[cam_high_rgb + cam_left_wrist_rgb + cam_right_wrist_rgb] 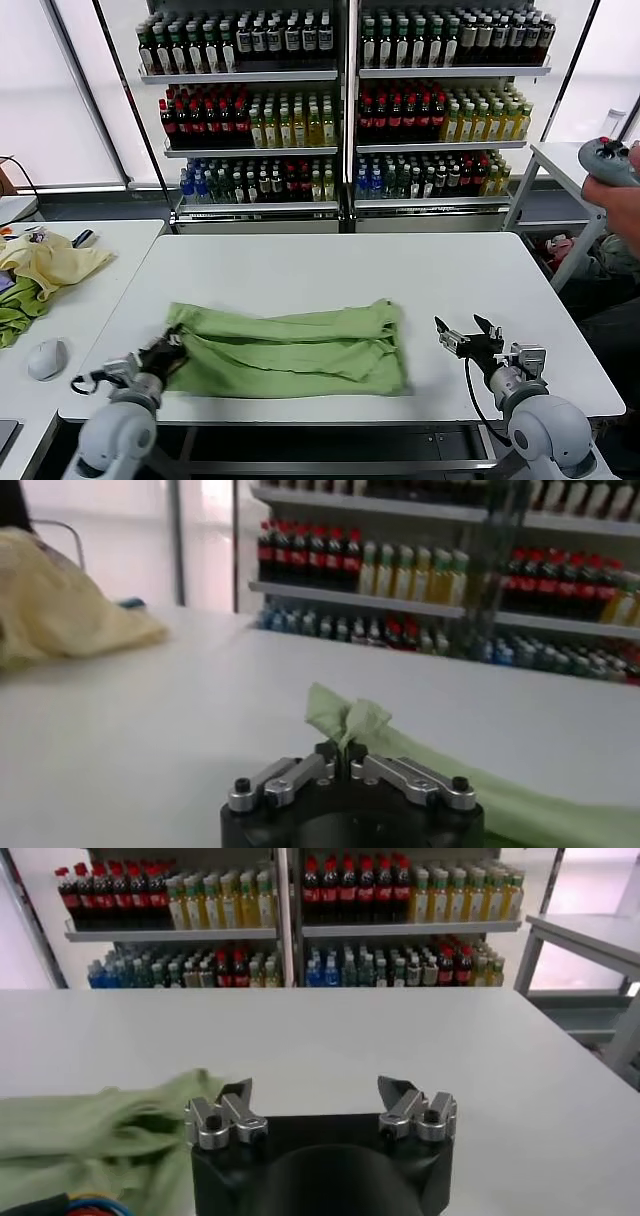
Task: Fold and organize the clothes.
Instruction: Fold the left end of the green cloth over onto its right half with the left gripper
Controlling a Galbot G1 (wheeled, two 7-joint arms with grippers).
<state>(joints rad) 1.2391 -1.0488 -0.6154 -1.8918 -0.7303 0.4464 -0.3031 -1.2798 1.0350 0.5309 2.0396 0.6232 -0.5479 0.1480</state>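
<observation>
The light green polo shirt (290, 348) lies folded into a wide band across the front of the white table (330, 265). My left gripper (172, 350) is at the shirt's left end, shut on a bunched corner of the green fabric (345, 720), which sticks up between its jaws in the left wrist view. My right gripper (470, 335) hovers open just off the shirt's right end, not touching it; the right wrist view shows its fingertips (238, 1093) wide apart with bare table between them and the shirt (110, 1128) beside it.
A side table at the left holds a pale yellow garment (50, 262), a darker green cloth (18, 305) and a computer mouse (46, 358). Shelves of bottles (345, 100) stand behind the table. A person holding a controller (610, 160) is at the right.
</observation>
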